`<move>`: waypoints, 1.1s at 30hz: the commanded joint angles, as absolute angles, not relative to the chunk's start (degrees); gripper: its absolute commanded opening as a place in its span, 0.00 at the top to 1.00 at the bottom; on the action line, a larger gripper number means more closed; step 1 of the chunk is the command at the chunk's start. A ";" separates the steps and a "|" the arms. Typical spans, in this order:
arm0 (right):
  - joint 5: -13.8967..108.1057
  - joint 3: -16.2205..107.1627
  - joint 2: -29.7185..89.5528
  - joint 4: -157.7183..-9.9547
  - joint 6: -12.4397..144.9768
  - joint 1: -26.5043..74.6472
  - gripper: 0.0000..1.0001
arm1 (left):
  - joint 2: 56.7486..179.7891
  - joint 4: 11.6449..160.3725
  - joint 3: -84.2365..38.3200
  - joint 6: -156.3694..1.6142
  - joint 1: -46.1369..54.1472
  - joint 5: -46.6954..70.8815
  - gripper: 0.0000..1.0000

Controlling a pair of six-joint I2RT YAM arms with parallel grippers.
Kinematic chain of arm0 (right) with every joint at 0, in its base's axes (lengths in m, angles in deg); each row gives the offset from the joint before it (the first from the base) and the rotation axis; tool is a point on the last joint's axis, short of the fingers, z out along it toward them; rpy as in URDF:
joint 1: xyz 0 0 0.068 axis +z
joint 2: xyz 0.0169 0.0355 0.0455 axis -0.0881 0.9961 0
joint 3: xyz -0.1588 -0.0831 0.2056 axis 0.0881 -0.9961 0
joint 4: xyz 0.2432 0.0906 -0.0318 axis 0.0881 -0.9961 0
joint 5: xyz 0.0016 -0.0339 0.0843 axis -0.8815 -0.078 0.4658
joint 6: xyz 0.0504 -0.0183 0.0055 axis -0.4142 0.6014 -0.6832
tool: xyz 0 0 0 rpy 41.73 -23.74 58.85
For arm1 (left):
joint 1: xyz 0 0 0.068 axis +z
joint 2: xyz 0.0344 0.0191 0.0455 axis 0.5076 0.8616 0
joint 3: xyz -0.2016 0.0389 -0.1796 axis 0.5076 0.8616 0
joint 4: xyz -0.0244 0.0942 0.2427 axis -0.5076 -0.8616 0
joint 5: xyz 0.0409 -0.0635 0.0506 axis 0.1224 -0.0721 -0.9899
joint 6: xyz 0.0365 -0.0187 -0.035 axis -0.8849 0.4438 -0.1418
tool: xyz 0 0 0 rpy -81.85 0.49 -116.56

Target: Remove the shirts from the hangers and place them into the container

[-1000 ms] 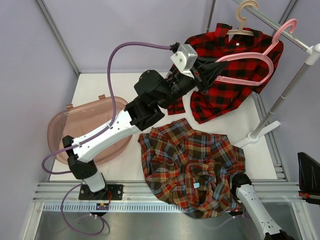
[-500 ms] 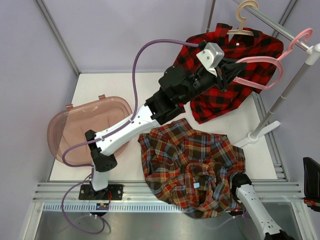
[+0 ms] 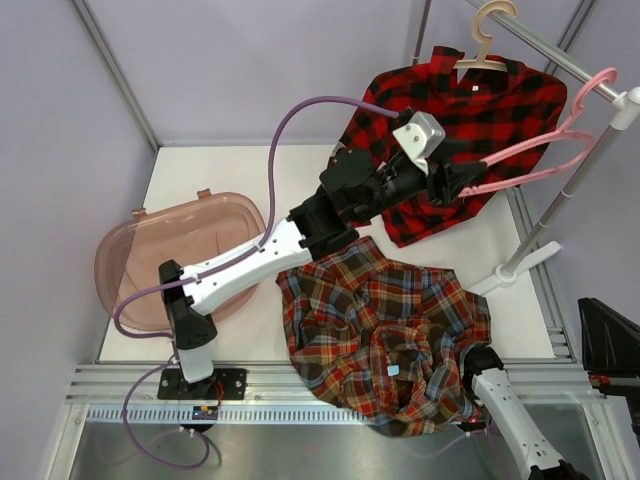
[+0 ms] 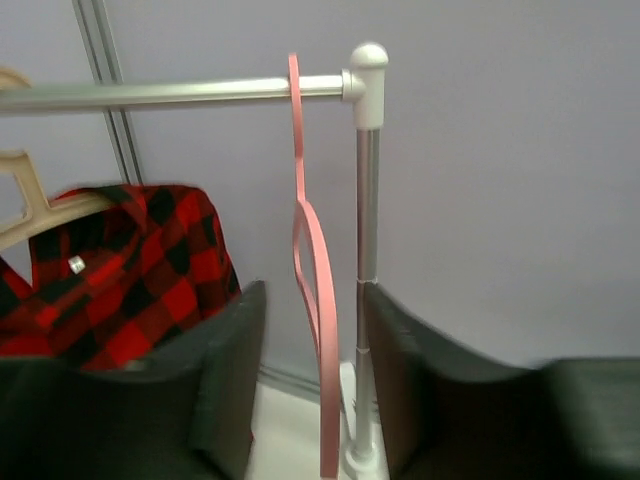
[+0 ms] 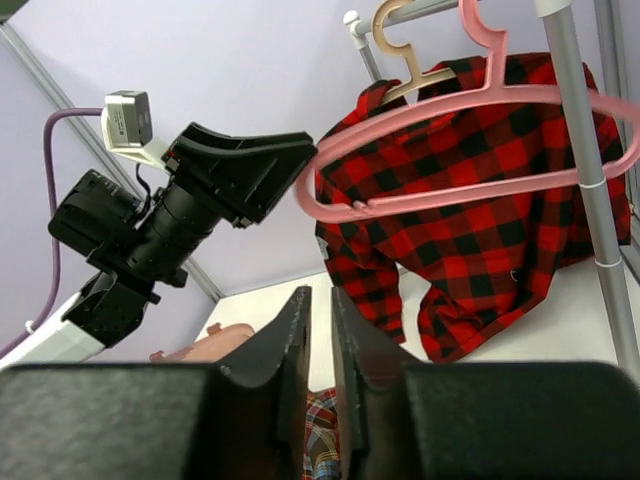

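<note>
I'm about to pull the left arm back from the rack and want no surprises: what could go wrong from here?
1. The pink hanger hangs between the open left fingers, hooked right at the end of the rail. A sideways pull could snag it and knock it down.
2. The multicolour shirt drapes over the near edge of the table and over the right arm. Moving that arm may drag it to the floor.

Lab test cell: aluminium frame rails (image 3: pixel 300 400), plain lilac walls (image 3: pixel 250 70).
</note>
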State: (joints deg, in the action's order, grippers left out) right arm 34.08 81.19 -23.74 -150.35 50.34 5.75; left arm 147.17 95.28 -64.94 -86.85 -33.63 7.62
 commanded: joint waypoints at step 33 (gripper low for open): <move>62.32 50.87 -26.46 -140.72 47.42 5.58 0.22 | 121.59 52.01 -17.13 -51.08 -59.05 -18.40 0.06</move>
State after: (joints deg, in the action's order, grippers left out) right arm 60.11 51.31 -25.41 -141.59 47.72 5.75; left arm 116.73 53.62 -9.94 -53.30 -57.81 -10.76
